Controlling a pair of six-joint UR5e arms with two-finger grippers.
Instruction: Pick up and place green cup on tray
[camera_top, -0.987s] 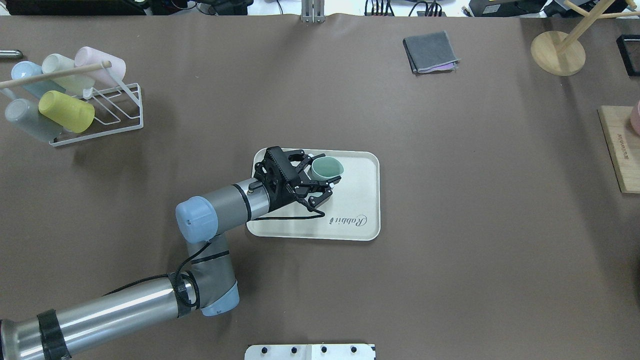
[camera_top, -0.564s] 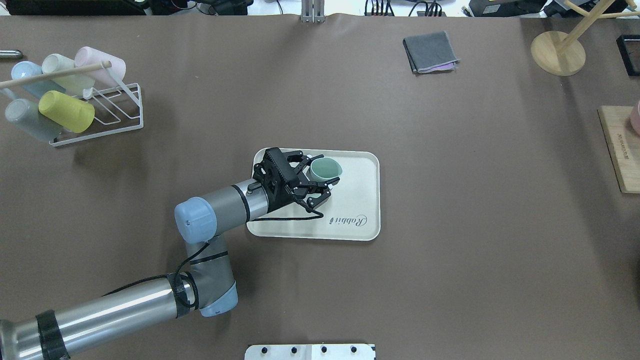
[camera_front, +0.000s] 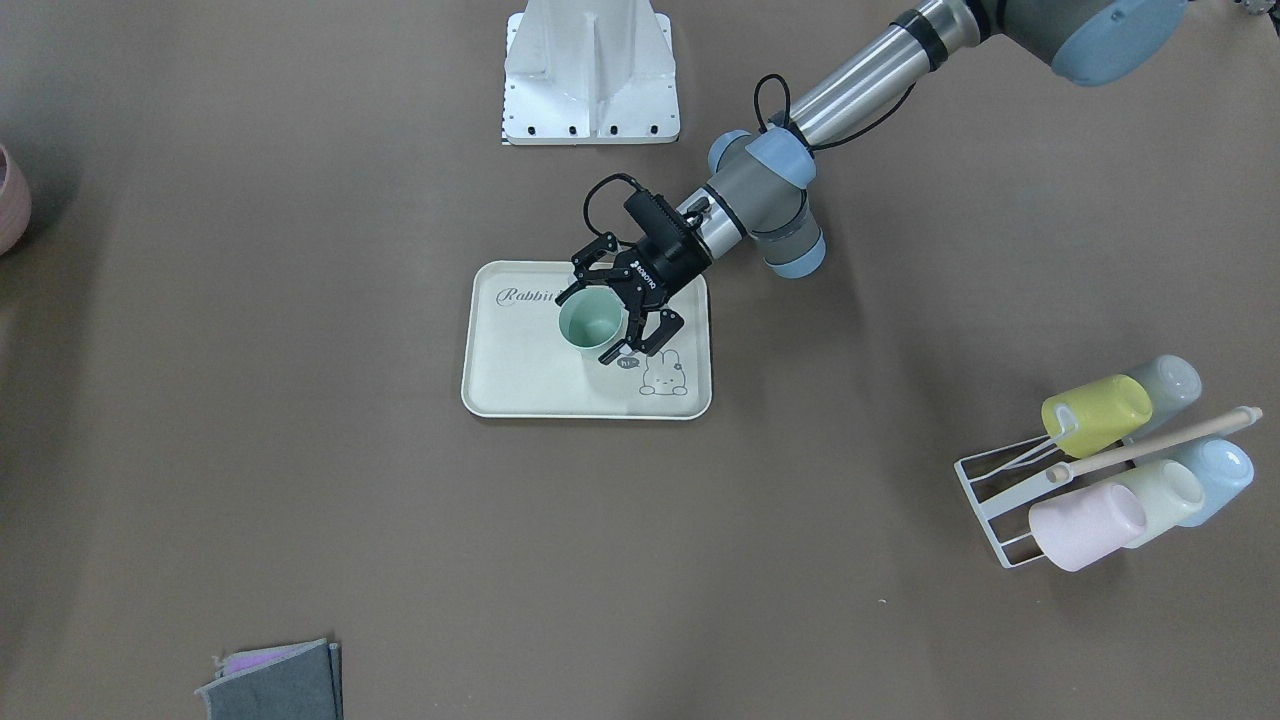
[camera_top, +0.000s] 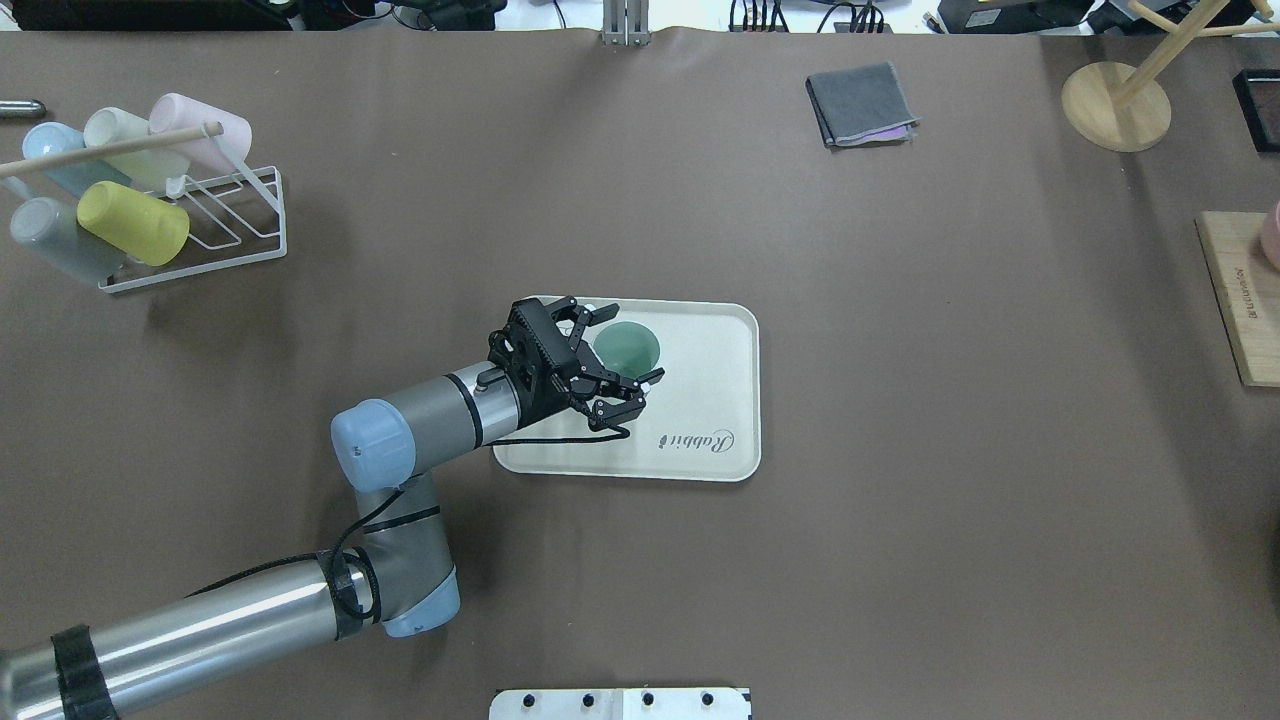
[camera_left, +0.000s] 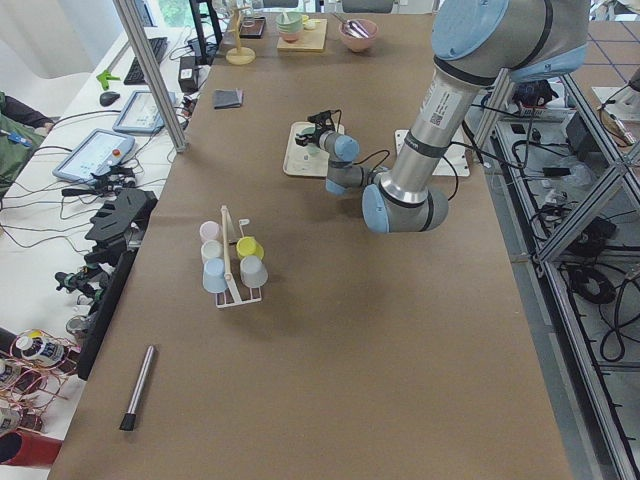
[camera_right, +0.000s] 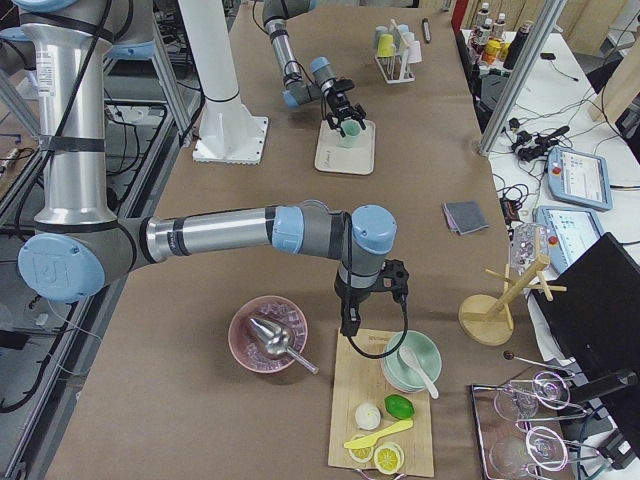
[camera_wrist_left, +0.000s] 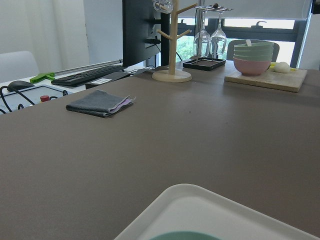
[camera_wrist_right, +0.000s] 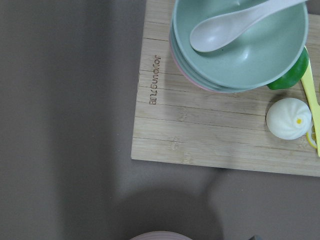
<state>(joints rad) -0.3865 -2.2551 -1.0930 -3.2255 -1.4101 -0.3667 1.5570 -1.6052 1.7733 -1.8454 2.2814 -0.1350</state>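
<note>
While upright on tray (camera_top: 718, 352), green cup (camera_top: 627, 346).

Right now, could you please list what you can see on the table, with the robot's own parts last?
green cup: one, mint, upright on the tray
tray: one, cream, mid-table
racked cups: five, pastel, in white rack, robot's left
cloth: one, grey, folded, far side
mug tree: one, wooden, far right
board: one, wooden, robot's right, bearing stacked bowls and bun
pink bowl: one, beside board
left gripper: one, black, open, flanking green cup
right gripper: one, black, over board; open or shut unclear
</note>
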